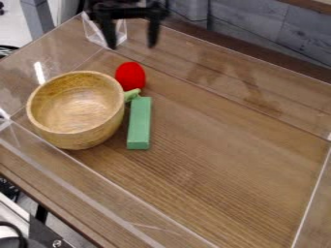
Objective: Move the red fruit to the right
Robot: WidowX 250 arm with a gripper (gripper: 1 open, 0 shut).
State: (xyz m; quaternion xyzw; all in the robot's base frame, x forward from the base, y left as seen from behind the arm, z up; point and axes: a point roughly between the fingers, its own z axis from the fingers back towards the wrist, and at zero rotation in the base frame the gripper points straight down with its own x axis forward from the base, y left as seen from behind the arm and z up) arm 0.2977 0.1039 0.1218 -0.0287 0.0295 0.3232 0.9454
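Red fruit (130, 75) sits by the bowl (77, 108); our wide-open, empty gripper (134, 39) should drop straight over it.

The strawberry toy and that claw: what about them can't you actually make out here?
- Red fruit: its leafy cap is too small to make out; the wooden bowl rim crowds its lower left.
- Claw: its upper part is cut off by the top edge, and motion blur smears the fingers.
- Claw-to-fruit height gap: one view cannot settle it.
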